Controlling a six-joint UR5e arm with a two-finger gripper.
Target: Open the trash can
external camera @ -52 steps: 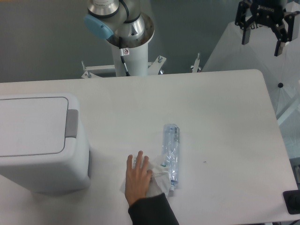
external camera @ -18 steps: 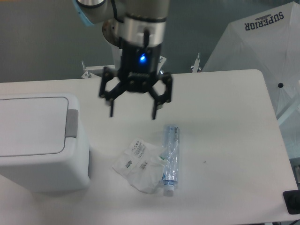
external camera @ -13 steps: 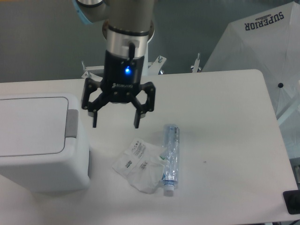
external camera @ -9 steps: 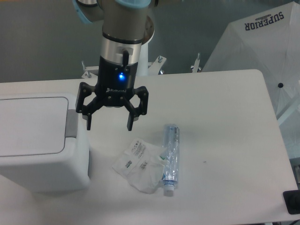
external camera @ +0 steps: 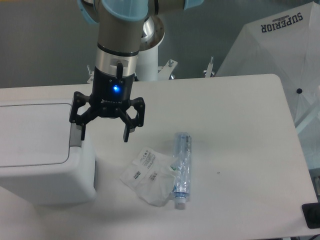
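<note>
step: approach, lid not yet open | gripper [external camera: 104,135] fingers spread, holding nothing, above bin's right edge | trash can [external camera: 42,152] at table's left, lid flat | next: likely lower a fingertip onto the grey tab [external camera: 75,136] and press

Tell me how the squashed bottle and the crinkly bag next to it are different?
The plastic bottle is long and narrow with a cap at its near end; the clear bag is wide, flat and crumpled. The bottle has a bluish tint, while the bag looks whiter and has printed labels. Both are see-through, lie touching on the white table, and neither is held by the pincer.
</note>
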